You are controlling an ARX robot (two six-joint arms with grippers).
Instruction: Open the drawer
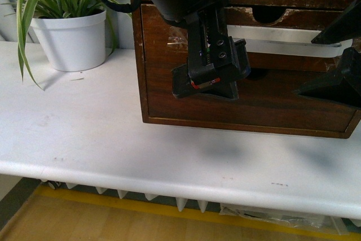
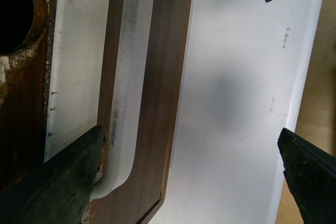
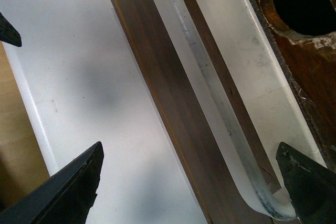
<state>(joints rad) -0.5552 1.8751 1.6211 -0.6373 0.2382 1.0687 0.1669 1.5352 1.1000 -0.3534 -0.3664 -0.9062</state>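
A claw closing off-centre could slip off the taped white handle point(image 3: 210, 87) or peel it loose, leaving the drawer point(image 3: 307, 69) on the white table point(image 1: 84, 128) shut. Both claws stood wide open, holding nothing: the bar ran between the right gripper's point(image 3: 189, 148) jaws, its curved end just beside a finger of the left gripper point(image 2: 190, 132).

1. A white table point(image 1: 113, 139) with a rounded front edge is seen; its top is marked by a few small dark specks point(image 1: 279, 184).
2. A dark brown wooden chest point(image 1: 163, 71) is set directly on it, toward the right and back from the front edge.
3. A white plant pot point(image 1: 70, 40) is placed at the far left, near the chest but apart from it, and striped green leaves point(image 1: 25, 21) are hung over the tabletop.
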